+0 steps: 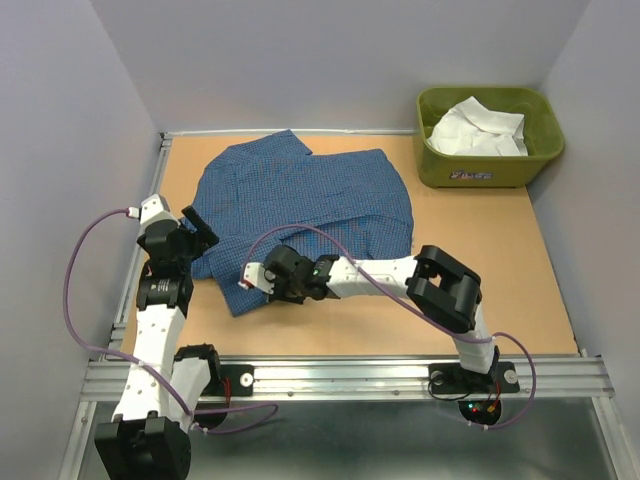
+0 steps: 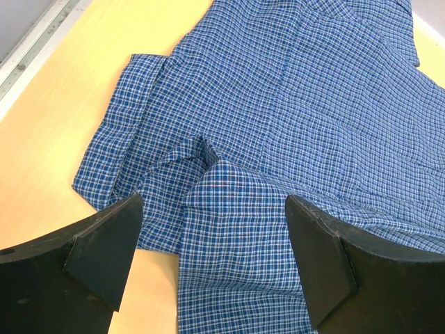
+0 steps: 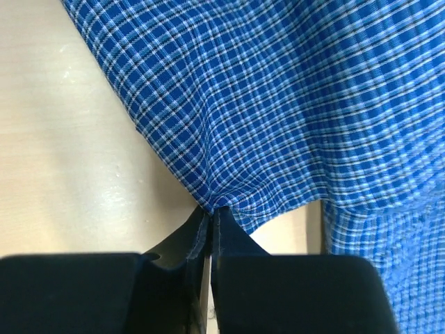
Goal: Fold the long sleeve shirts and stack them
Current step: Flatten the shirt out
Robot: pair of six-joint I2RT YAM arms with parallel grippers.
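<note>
Near center frame, the right gripper (image 3: 211,213) pinches an edge of the blue shirt (image 1: 320,195); at left, the left gripper (image 2: 213,203) hovers, jaws apart.

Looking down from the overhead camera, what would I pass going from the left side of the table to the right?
Left arm → blue checked shirt spread on the table → olive-green tub with the white shirt in it. The right arm reaches across the blue shirt, so it has no clear place in the order.
</note>
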